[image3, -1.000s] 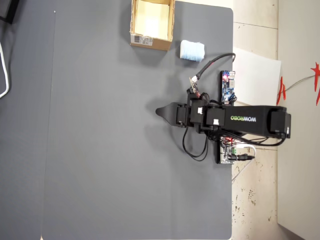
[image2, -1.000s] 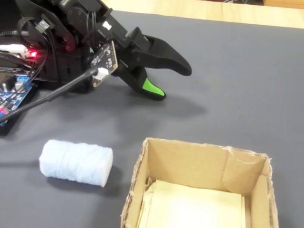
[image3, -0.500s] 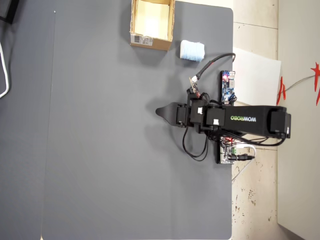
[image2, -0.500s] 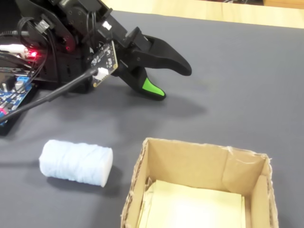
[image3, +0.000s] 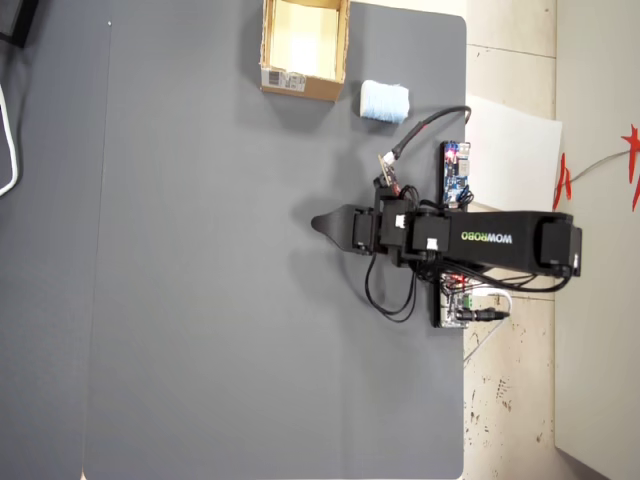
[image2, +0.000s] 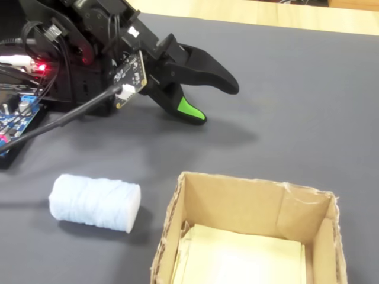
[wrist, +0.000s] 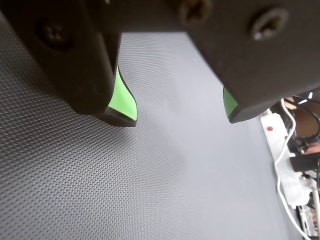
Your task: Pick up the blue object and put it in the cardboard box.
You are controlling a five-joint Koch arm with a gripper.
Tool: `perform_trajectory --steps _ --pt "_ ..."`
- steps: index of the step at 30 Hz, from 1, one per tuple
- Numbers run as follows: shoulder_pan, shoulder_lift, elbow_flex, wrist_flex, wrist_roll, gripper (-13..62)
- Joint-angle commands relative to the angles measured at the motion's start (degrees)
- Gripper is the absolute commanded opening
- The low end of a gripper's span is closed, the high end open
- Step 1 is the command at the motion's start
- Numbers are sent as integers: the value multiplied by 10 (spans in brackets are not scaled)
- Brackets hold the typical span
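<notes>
Fixed view, left to right, all places given relative to the cardboard box (image2: 249, 236).

- Far left of the box, at the upper edge: arm base with red indicator lights and a small dark-blue circuit board (image2: 15, 115) with cables. Well apart from the box.
- Left of the box, just beside its left wall but not touching: the blue object (image2: 95, 203), a pale light-blue roll lying on its side on the grey mat (image2: 308, 100). Resting free, not held.
- Above and behind the box, well apart: the gripper (image2: 220, 102), black with green pads, jaws spread apart and empty, nothing between the fingers. Lower finger tip with green pad pointing down toward the mat; upper finger reaching further right.
- Bottom centre to right: the box itself, brown corrugated walls, open top, pale yellowish inside. Nothing blue inside.

Overhead view, left to right, again relative to the box (image3: 305, 48).

- Box at the top edge of the mat (image3: 200, 300), white printed label on its lower outer wall.
- Immediately right of the box: blue object (image3: 385, 101), close to the box's right corner, outside it.
- Below and right of the box, well apart: gripper (image3: 322, 225) pointing left, arm body extending right to the mat edge. Circuit board (image3: 457, 172) to the right of the blue object, lower down.

Wrist view: gripper (wrist: 179, 119) with both finger tips visible, clear gap between them, only bare mat (wrist: 150, 190) in that gap. White cable and power strip at the right edge.
</notes>
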Motion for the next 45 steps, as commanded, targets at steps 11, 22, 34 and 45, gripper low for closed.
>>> perform_trajectory --steps 11,22,34,45 --pt "-3 47 20 59 30 336" --pt "-4 47 20 59 30 337" --pt "-2 46 20 57 28 339" --pt "18 47 20 -52 -39 343"
